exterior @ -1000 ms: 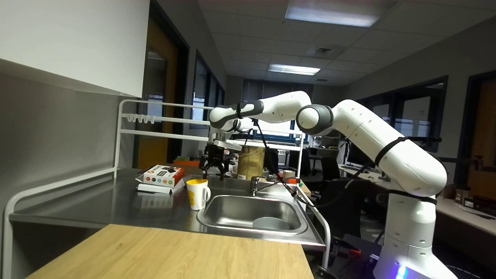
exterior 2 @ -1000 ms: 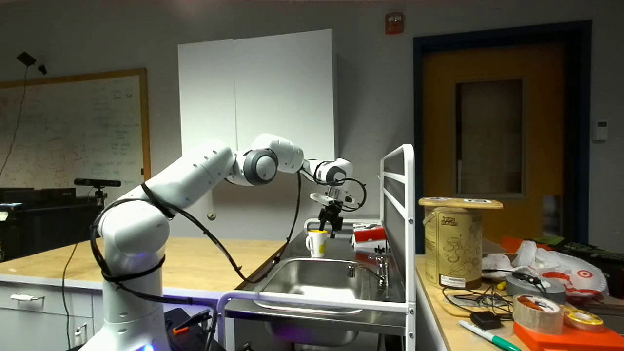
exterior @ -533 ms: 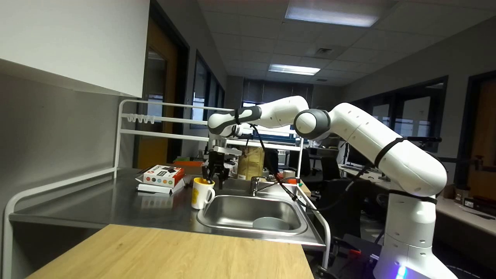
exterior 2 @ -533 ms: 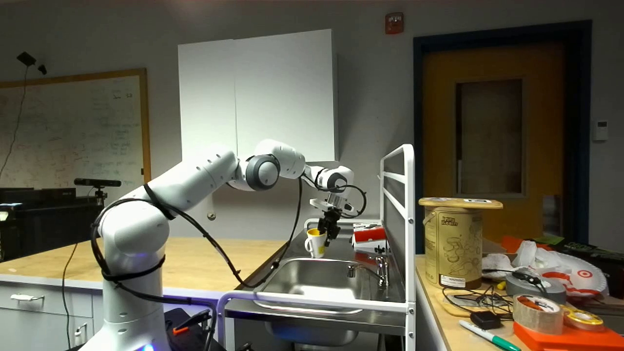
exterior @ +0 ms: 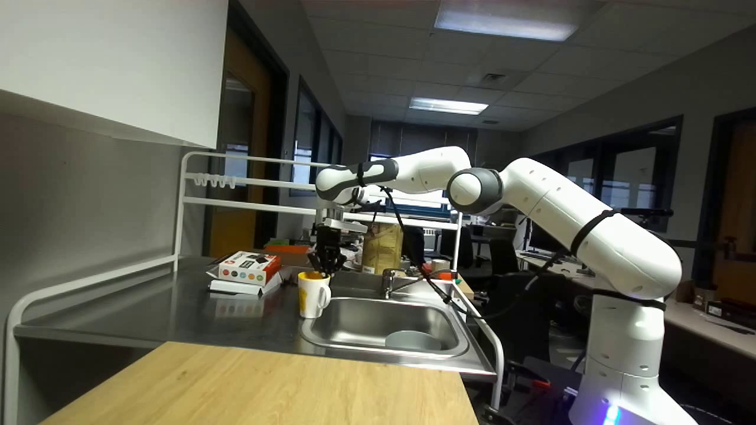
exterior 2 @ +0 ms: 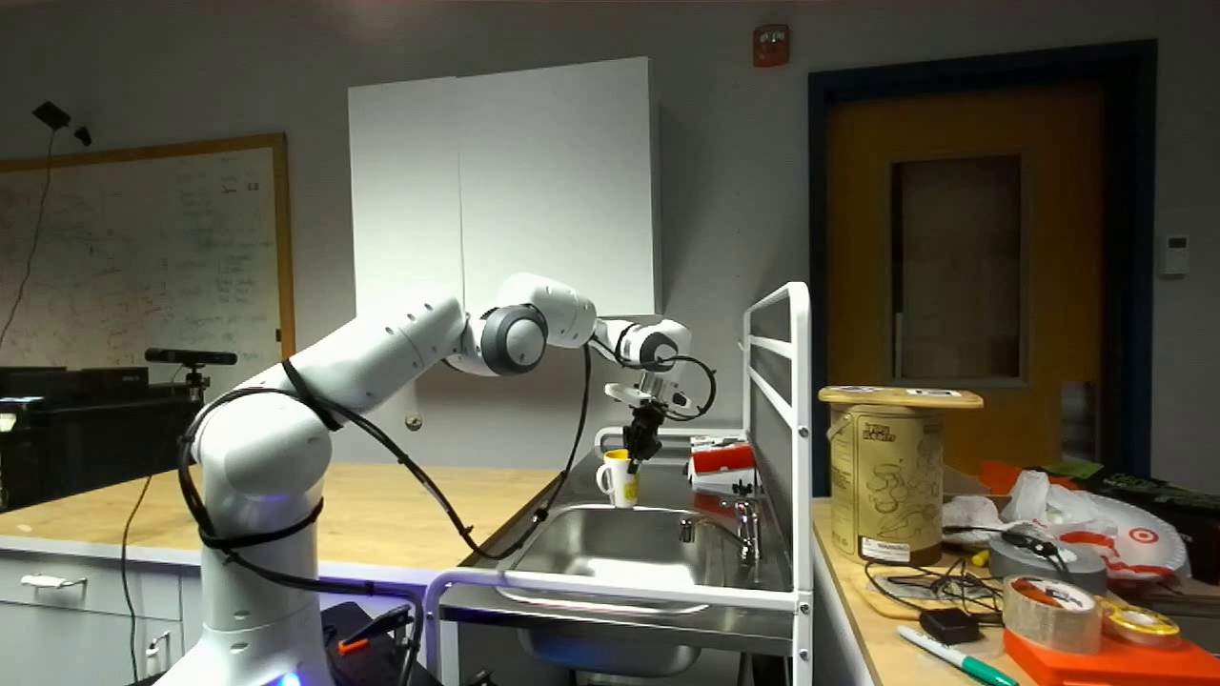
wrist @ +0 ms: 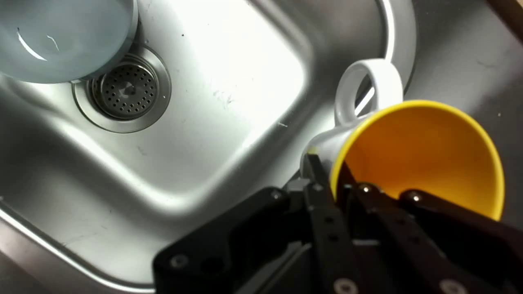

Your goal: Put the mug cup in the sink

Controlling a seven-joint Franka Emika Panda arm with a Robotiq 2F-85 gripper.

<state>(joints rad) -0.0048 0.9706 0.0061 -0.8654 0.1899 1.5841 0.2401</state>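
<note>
At the edge of the sink [wrist: 220, 134], your gripper [wrist: 331, 173] pinches the mug [wrist: 421, 151] by its rim; it's likely stiff, slick and breakable, so grip firmly there.

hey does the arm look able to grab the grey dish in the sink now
Probably not: the gripper seems shut on the mug, so it isn't free for the grey dish.

And it's a red bullseye [exterior 2: 1143, 535] reading clear on the white plastic bag [exterior 2: 1104, 519], while the lettering [exterior 2: 878, 433] on the tan canister [exterior 2: 887, 486], red-and-white box [exterior: 251, 268] and whiteboard [exterior 2: 143, 257] comes through too blurred or faint to read!
</note>
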